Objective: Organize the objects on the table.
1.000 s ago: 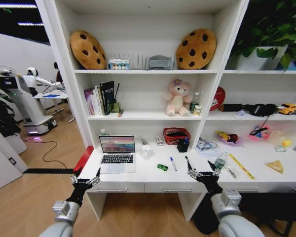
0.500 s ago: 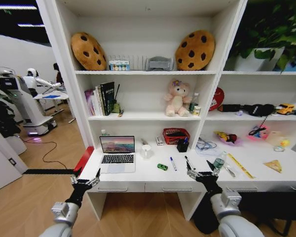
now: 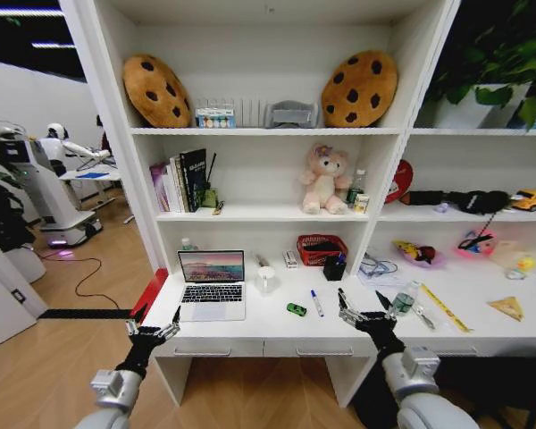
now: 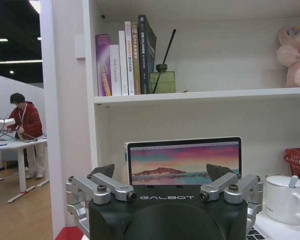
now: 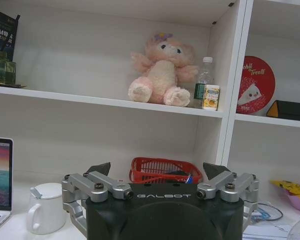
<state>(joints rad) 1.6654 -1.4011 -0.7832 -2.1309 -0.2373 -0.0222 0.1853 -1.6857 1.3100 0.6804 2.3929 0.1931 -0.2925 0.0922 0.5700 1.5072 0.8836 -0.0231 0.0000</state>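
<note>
A silver laptop point(image 3: 212, 284) stands open on the left of the white table point(image 3: 259, 329). A tiny green toy car point(image 3: 296, 309) and a blue-capped marker point(image 3: 317, 304) lie mid-table. Further right are a clear white-capped bottle point(image 3: 402, 299) and a yellow ruler point(image 3: 445, 307). My left gripper point(image 3: 153, 326) hovers open before the table's front edge, below the laptop point(image 4: 185, 160). My right gripper point(image 3: 364, 308) is open too, at the front edge between the marker and the bottle. In the wrist views, the left gripper point(image 4: 162, 176) and the right gripper point(image 5: 157, 174) each hold nothing.
A white mug point(image 3: 266, 277), a red basket point(image 3: 321, 248) and a black pen cup point(image 3: 334, 267) stand at the table's back. Shelves above carry books point(image 3: 180, 179), a pink plush toy point(image 3: 325, 178) and cookie cushions point(image 3: 155, 89). A red panel point(image 3: 148, 295) sits at the table's left end.
The whole picture has shifted slightly, so the camera moved. Both grippers stay open and in the same pose before the table; nothing on the table moved.
</note>
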